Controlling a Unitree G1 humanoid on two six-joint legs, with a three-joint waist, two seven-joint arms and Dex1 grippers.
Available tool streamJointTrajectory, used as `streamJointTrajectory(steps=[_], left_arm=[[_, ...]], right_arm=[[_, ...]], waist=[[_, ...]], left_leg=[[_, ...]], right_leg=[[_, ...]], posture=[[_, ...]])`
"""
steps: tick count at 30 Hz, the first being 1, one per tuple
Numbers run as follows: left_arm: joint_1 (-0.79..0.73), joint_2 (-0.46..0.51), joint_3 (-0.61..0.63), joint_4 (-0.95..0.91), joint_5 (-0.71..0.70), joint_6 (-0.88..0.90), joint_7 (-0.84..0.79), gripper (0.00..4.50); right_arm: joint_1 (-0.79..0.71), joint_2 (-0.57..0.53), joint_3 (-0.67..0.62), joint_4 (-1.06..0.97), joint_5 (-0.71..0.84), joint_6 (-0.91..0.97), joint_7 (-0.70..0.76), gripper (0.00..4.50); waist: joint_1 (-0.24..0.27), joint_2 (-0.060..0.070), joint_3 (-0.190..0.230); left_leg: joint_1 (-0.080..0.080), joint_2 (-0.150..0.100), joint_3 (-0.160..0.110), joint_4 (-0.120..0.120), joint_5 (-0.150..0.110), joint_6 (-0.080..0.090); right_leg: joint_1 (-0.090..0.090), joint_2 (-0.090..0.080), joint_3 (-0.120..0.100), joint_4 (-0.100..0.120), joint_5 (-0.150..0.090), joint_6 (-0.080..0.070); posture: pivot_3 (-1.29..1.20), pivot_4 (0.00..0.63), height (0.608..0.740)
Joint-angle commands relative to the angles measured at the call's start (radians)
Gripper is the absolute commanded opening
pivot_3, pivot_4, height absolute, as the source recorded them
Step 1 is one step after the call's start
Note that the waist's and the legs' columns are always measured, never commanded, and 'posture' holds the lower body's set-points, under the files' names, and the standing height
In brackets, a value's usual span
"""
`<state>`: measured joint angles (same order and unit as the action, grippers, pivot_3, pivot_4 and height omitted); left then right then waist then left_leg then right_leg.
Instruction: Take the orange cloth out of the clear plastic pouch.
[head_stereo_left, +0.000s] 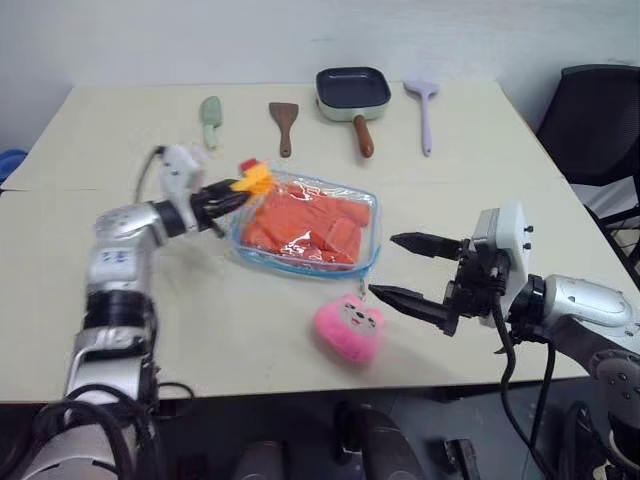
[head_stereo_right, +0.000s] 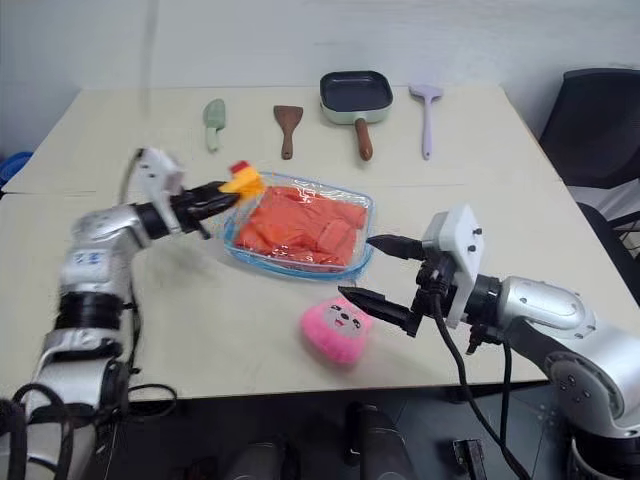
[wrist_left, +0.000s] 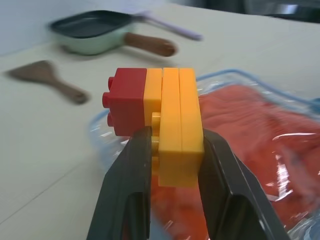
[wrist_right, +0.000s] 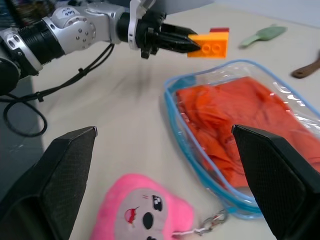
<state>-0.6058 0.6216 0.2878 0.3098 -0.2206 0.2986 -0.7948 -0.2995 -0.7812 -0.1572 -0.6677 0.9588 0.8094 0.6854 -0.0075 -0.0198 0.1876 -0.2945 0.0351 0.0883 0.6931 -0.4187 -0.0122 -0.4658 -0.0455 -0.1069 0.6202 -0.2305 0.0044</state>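
Pink plush charm (head_stereo_left: 348, 328) lies nearest on the worktop (head_stereo_left: 480, 180), tied by a short chain to the near corner of the clear plastic pouch (head_stereo_left: 305, 226). That pouch rests flat near the middle of the worktop, its light-blue zipper trim running round the edge, and the orange cloth (head_stereo_left: 308, 222) is folded inside it (filling most of the bag). Just beside the pouch's far left corner, the left claw (head_stereo_left: 236, 193) grips a small block of yellow and red toy bricks (wrist_left: 160, 122) between its two black fingers, held above the worktop. On the pouch's other side the right claw (head_stereo_left: 408, 268) hovers with its fingers spread wide, holding nothing, close to the charm. Along the far edge lie a green brush (head_stereo_left: 211, 120), a brown spatula (head_stereo_left: 284, 124), a small pan (head_stereo_left: 353, 94) and a lilac spatula (head_stereo_left: 424, 110).
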Motion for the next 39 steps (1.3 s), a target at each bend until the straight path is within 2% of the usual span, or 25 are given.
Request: streamJointTrajectory(steps=[1,4,8,10,12,19,21,23,25,28,31,33,35,37,39], left_arm=[[0.195,0.058,0.184,-0.244,-0.061,0.126,0.092,0.89],[0.446,0.073,0.325,-0.38,-0.057,0.185,0.14,0.89],[0.589,0.063,0.404,-0.396,-0.043,0.188,0.222,0.89],[0.613,0.05,0.426,-0.39,-0.039,0.182,0.272,1.64],[0.627,0.036,0.446,-0.407,-0.062,0.191,0.299,2.2],[0.72,0.026,0.517,-0.517,-0.106,0.23,0.329,4.48],[0.724,0.037,0.545,-0.53,-0.133,0.252,0.327,4.49],[0.692,0.096,0.615,-0.578,-0.275,0.342,0.252,4.49],[0.668,0.163,0.631,-0.621,-0.389,0.412,0.171,4.49],[0.631,0.296,0.506,-0.625,-0.394,0.405,0.06,4.49],[0.51,0.415,0.252,-0.559,-0.298,0.258,-0.072,4.49],[0.414,0.454,0.076,-0.492,-0.193,0.115,-0.146,4.49],[0.295,0.451,-0.089,-0.413,-0.087,-0.023,-0.211,4.49],[0.154,0.41,-0.248,-0.291,0.034,-0.187,-0.269,4.49],[0.046,0.358,-0.353,-0.154,0.127,-0.336,-0.302,4.49]], right_arm=[[-0.039,-0.021,0.029,0.03,-0.012,-0.02,0.073,4.5],[-0.088,-0.01,0.068,0.089,-0.037,-0.034,0.121,4.5],[-0.134,0.004,0.119,0.146,-0.079,-0.055,0.174,4.5],[-0.157,0.017,0.143,0.174,-0.107,-0.07,0.193,4.5],[-0.178,0.029,0.163,0.199,-0.138,-0.087,0.203,4.5],[-0.232,0.063,0.18,0.263,-0.166,-0.091,0.247,4.5],[-0.233,0.065,0.18,0.266,-0.171,-0.091,0.255,4.5],[-0.225,0.067,0.176,0.263,-0.172,-0.09,0.258,4.5],[-0.214,0.068,0.169,0.256,-0.171,-0.086,0.257,4.5],[-0.196,0.068,0.157,0.239,-0.165,-0.077,0.248,4.5],[-0.158,0.053,0.13,0.211,-0.154,-0.068,0.239,4.5],[-0.131,0.043,0.112,0.192,-0.154,-0.065,0.228,4.5],[-0.107,0.037,0.09,0.171,-0.147,-0.057,0.211,4.5],[-0.077,0.032,0.061,0.141,-0.135,-0.048,0.185,4.5],[-0.048,0.031,0.035,0.111,-0.122,-0.036,0.154,4.5]], waist=[[0.003,0.0,0.0],[0.006,0.0,0.0],[0.03,-0.001,0.0],[0.036,-0.001,0.0],[0.035,-0.001,0.0],[0.017,-0.001,-0.001],[0.014,-0.001,-0.001],[0.009,-0.002,-0.001],[0.011,-0.003,-0.001],[0.019,-0.002,-0.001],[0.026,0.002,0.0],[0.027,0.002,0.0],[0.026,0.002,0.0],[0.029,0.002,0.0],[0.028,0.002,0.0]], left_leg=[[0.003,0.0,0.0,0.0,0.0,0.0],[0.003,0.0,0.0,0.0,-0.001,0.001],[0.003,-0.001,0.0,0.001,-0.002,0.003],[0.003,-0.001,-0.001,0.001,-0.003,0.004],[0.003,-0.001,0.0,0.001,-0.003,0.005],[0.002,0.0,0.001,0.0,-0.004,0.004],[0.002,0.0,0.001,0.0,-0.004,0.004],[0.003,0.0,0.001,0.0,-0.004,0.004],[0.003,0.0,0.0,0.0,-0.004,0.004],[0.002,-0.001,0.0,0.0,-0.004,0.004],[0.003,-0.003,0.001,0.0,-0.004,0.004],[0.003,-0.002,0.002,0.0,-0.004,0.004],[0.002,-0.002,0.002,-0.001,-0.004,0.003],[-0.001,-0.002,0.003,-0.001,-0.004,0.003],[-0.003,-0.002,0.005,0.0,-0.003,0.003]], right_leg=[[0.0,-0.001,0.0,0.0,0.0,0.0],[0.0,-0.001,0.0,-0.001,0.0,0.0],[0.0,-0.003,0.0,-0.005,0.0,0.0],[0.001,-0.003,0.0,-0.005,0.0,0.0],[0.001,-0.004,0.0,-0.005,0.0,0.0],[0.0,-0.003,0.0,-0.004,0.0,0.0],[0.0,-0.003,-0.001,-0.004,0.0,0.0],[0.0,-0.003,0.0,-0.006,0.0,0.0],[0.0,-0.003,-0.001,-0.006,0.0,-0.001],[0.0,-0.003,-0.001,-0.006,0.0,-0.001],[0.0,-0.004,0.0,-0.006,0.0,0.0],[0.0,-0.003,0.0,-0.007,0.0,0.0],[-0.001,-0.001,0.0,-0.007,0.0,0.0],[-0.001,-0.001,0.0,-0.007,0.0,0.0],[-0.001,0.001,0.0,-0.005,0.0,0.0]], posture=[[0.0,0.15,0.74],[0.0,0.15,0.74],[0.0,0.15,0.74],[0.0,0.15,0.74],[0.0,0.15,0.74],[0.0,0.15,0.74],[0.0,0.15,0.74],[0.0,0.15,0.74],[0.0,0.15,0.74],[0.0,0.15,0.74],[0.0,0.15,0.74],[0.0,0.15,0.74],[0.0,0.15,0.74],[0.0,0.15,0.74],[0.0,0.15,0.74]])
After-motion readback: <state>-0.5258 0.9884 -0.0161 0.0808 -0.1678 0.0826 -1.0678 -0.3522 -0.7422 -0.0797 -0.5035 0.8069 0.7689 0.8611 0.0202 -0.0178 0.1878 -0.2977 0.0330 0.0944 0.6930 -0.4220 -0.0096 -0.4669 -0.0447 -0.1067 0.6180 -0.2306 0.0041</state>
